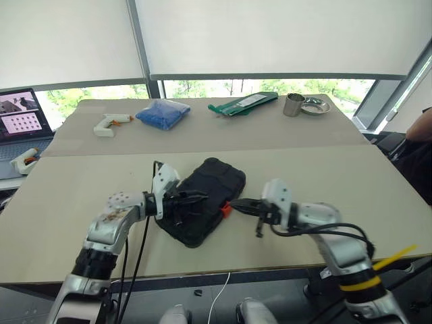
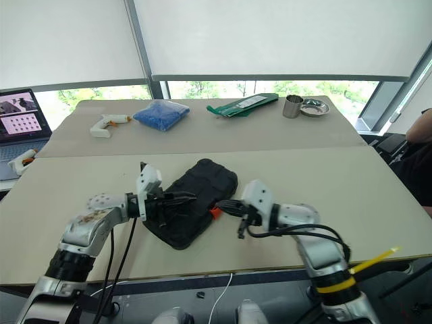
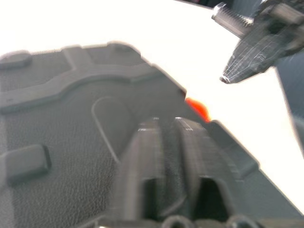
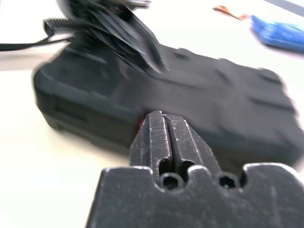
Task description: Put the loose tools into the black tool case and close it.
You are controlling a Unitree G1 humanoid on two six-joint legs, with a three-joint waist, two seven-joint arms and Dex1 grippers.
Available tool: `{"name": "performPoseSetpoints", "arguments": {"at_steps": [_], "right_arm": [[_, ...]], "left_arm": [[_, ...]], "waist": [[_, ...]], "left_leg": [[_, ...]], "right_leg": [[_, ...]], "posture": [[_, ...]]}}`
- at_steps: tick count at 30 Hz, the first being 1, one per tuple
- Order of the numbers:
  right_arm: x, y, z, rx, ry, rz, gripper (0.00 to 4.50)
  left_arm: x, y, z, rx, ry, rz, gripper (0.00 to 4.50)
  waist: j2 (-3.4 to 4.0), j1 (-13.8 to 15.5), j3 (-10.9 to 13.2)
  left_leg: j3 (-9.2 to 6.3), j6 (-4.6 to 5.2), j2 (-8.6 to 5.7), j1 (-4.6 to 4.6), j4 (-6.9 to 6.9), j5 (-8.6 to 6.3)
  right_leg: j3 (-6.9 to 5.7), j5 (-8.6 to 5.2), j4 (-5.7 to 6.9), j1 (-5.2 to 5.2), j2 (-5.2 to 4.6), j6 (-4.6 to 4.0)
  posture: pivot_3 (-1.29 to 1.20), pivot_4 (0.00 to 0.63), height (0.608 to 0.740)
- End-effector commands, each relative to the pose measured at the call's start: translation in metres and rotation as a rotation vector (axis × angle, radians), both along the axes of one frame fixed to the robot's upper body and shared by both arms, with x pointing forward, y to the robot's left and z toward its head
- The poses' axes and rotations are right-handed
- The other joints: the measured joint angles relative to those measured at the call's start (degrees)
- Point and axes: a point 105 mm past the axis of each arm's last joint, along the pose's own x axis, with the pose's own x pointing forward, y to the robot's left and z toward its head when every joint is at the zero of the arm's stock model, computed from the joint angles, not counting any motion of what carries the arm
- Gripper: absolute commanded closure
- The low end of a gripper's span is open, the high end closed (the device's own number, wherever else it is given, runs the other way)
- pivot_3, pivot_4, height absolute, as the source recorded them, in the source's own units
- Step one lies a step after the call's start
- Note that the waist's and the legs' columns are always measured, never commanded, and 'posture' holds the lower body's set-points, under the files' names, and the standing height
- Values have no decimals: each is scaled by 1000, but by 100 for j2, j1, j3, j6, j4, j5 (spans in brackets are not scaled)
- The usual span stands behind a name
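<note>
The black tool case (image 1: 202,201) lies shut on the near table (image 1: 324,172), long axis diagonal. The left end effector (image 1: 200,198) hovers over its lid, fingers narrowly parted; the right end effector (image 1: 237,204), fingers nearly together and empty, points at the orange latch (image 1: 226,209).

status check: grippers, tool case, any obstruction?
Left gripper over the black tool case, right gripper by its orange latch; both empty. Case lid down. Nothing in the way.
</note>
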Motion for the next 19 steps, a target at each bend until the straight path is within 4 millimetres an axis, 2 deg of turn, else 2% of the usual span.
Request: {"name": "performPoseSetpoints", "arguments": {"at_steps": [1, 2, 4, 5, 6, 7, 8, 9, 11, 14, 19], "right_arm": [[-7, -32, 16, -20, -84, -43, 2649], [-8, -37, 15, -37, -96, -47, 2360], [-14, -55, 11, -81, -158, -22, 1569], [-16, -62, 9, -83, -170, -16, 1397], [-15, -71, 7, -94, -191, -35, 895], [-14, -77, 6, -98, -204, -49, 643], [-14, -84, 0, -108, -165, -53, 203], [-14, -90, -3, -111, -149, -59, 17], [-15, -95, -11, -127, -118, -51, 17], [-16, -97, -23, -168, -113, -27, 17], [-10, -96, -29, -145, -143, -56, 17]], "left_arm": [[-4, 43, 26, 45, -151, 122, 1903], [-5, 49, 27, 59, -161, 141, 1565], [-10, 80, 29, 99, -191, 247, 745], [-13, 93, 28, 125, -198, 295, 557], [-15, 107, 24, 172, -206, 354, 48], [-17, 115, 22, 204, -210, 386, 0], [-22, 128, 16, 257, -210, 430, 0], [-27, 139, 9, 294, -201, 461, 0], [-36, 156, -4, 334, -180, 514, 0], [-46, 170, -20, 355, -157, 573, 0], [-53, 175, -28, 344, -168, 644, 0]], "waist": [[-12, 3, 29], [-13, 12, 42], [-14, 25, 57], [-18, 25, 61], [-21, 25, 67], [-25, 21, 76], [-28, 23, 84], [-29, 26, 89], [-34, 31, 96], [-37, 70, 99], [-38, 138, 100]], "left_leg": [[0, 1, 1, -6, 0, -1], [-2, 2, 1, -15, 0, -2], [0, 2, -1, -36, 0, -2], [2, 2, -2, -45, 0, -2], [4, 2, -2, -49, 0, -2], [7, 4, -2, -50, 0, -6], [11, 5, -3, -50, 0, -8], [12, 4, -6, -51, 0, -8], [17, 5, -11, -51, 0, -9], [20, 5, -11, -50, 0, -9], [30, 4, -6, -47, 2, -10]], "right_leg": [[-1, 6, -1, -5, 3, 7], [-5, 7, -3, -12, 4, 9], [-7, 7, -3, -36, 0, 10], [-5, 8, -3, -45, -1, 11], [-5, 8, -4, -48, -2, 11], [-4, 8, -5, -48, -5, 11], [-3, 9, -5, -49, -9, 9], [-3, 10, -6, -50, -13, 7], [-2, 14, -6, -51, -24, 0], [-3, 15, -6, -52, -29, -2], [-4, 16, -4, -53, -30, -4]], "posture": [[0, 150, 740], [0, 150, 740], [0, 150, 740], [0, 150, 740], [0, 150, 740], [0, 150, 740], [0, 150, 740], [0, 150, 740], [0, 150, 740], [0, 150, 740], [0, 150, 740]]}}
